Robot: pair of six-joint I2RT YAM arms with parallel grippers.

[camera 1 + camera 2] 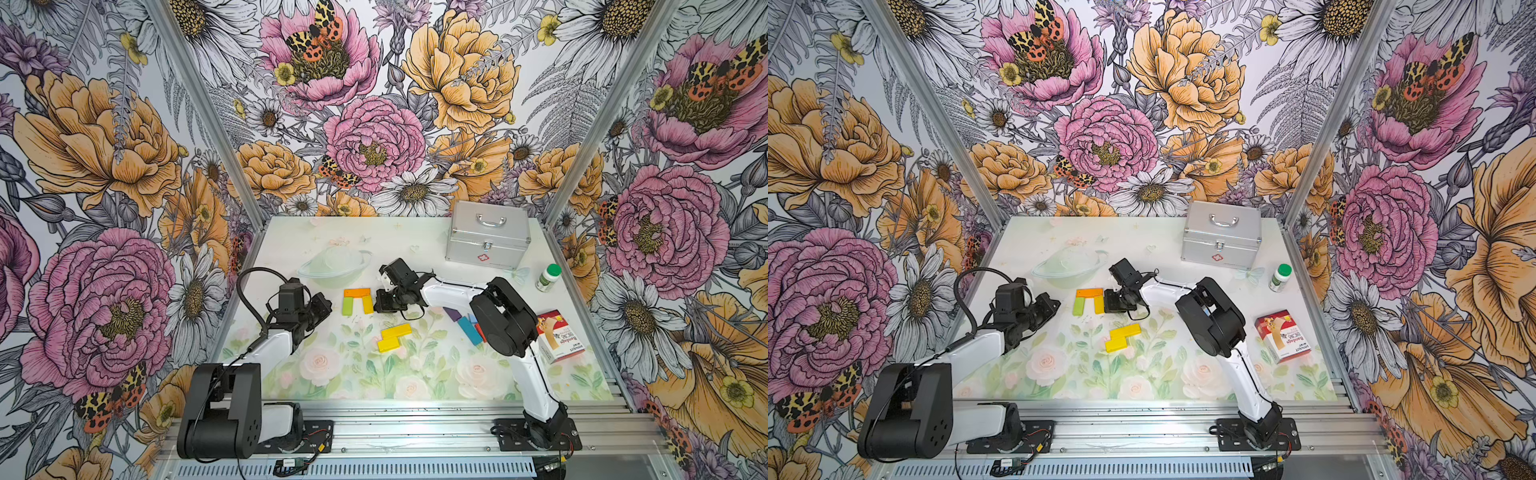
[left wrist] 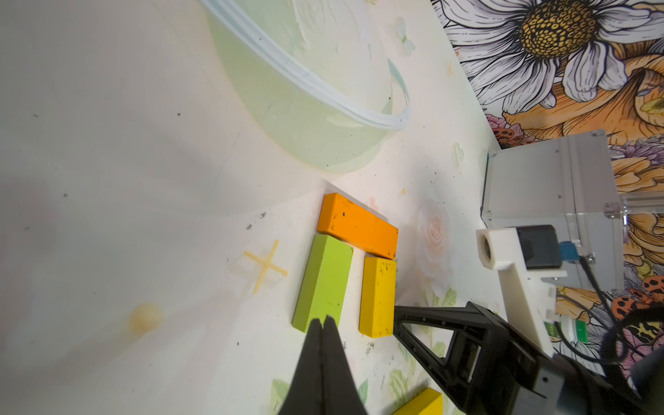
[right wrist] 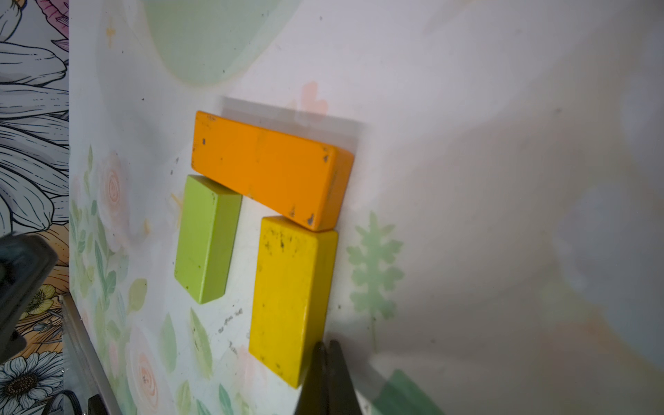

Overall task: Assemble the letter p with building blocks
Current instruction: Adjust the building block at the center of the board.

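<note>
On the flowery mat (image 1: 357,374), the right gripper (image 3: 327,346), tips pinched shut on nothing, sits just beside the long outer edge of the yellow block (image 3: 291,294), nearer than the left gripper (image 2: 323,325).

Top views: mounted high at the front, angled down over the whole table (image 1: 291,237), distant, nearly identical coverage. Wrist views: close, low over the table, both framing orange block (image 2: 357,226), green block (image 2: 323,284), yellow block (image 2: 377,298).

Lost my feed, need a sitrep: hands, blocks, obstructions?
Both shut, empty: left hand raised, left of green block, right hand beside yellow block. Orange block across their tops, arch only. Spare yellow pair loose nearby. Nothing in the way.
</note>
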